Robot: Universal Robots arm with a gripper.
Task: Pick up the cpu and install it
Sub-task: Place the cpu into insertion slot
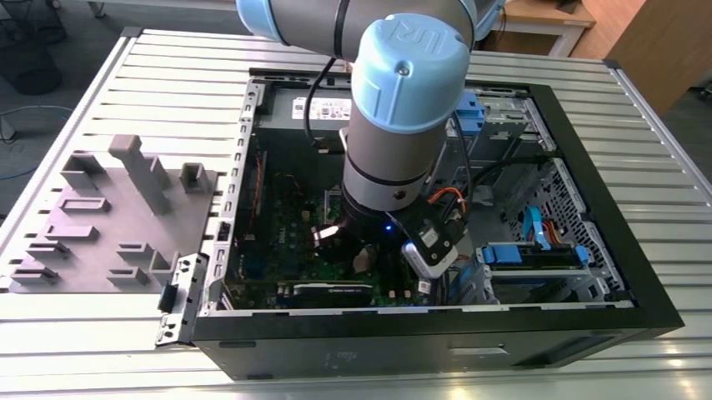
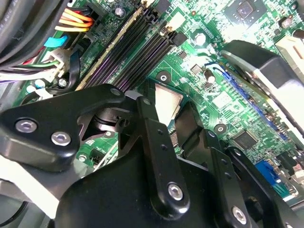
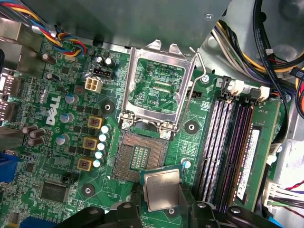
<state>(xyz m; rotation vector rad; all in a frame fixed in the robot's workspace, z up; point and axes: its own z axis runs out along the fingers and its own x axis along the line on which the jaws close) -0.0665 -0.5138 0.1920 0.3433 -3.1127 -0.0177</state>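
One cpu [image 3: 160,189] is clenched by its edges in the end effector [image 3: 161,205], held flat just beside the open socket [image 3: 140,159], whose frame [image 3: 156,90] is swung up, evidently so that the contacts are exposed for it.

cpu [image 3: 161,189] top dull smooth silver metal; circuit board [image 3: 57,156] glossy green; socket frame [image 3: 161,51] shiny bare metal; case [image 1: 445,354] matt black; blocks [image 1: 112,208] matt grey plastic; table [image 1: 100,358] ribbed pale metal
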